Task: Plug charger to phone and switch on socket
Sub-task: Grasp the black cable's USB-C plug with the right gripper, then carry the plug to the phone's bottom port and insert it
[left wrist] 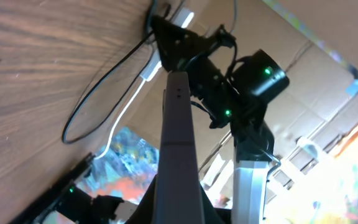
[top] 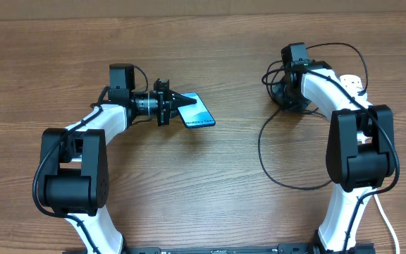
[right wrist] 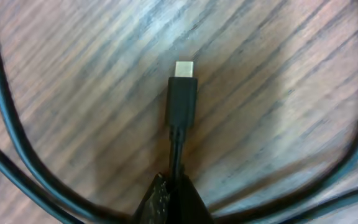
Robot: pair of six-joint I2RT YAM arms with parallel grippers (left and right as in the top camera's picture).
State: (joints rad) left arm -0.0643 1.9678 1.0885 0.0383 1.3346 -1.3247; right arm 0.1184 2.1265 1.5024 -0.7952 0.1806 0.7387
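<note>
The phone [top: 197, 113], its blue-teal screen showing, is held up off the table, and my left gripper [top: 177, 106] is shut on its left end. In the left wrist view the phone [left wrist: 179, 137] appears edge-on as a grey slab rising from between the dark fingers [left wrist: 146, 211]. The charger cable [top: 263, 152] loops across the table at the right. My right gripper [top: 285, 95] is shut on the cable just behind its small black connector [right wrist: 182, 99], whose metal tip [right wrist: 184, 67] points away over the wood. The white socket [top: 352, 82] lies partly hidden behind the right arm.
The charger's black cable [right wrist: 5, 143] curves around both sides of the connector in the right wrist view. A thick white cord [top: 385, 219] runs along the right arm's base toward the front edge. Across the table, the left wrist view takes in the right arm [left wrist: 253, 81].
</note>
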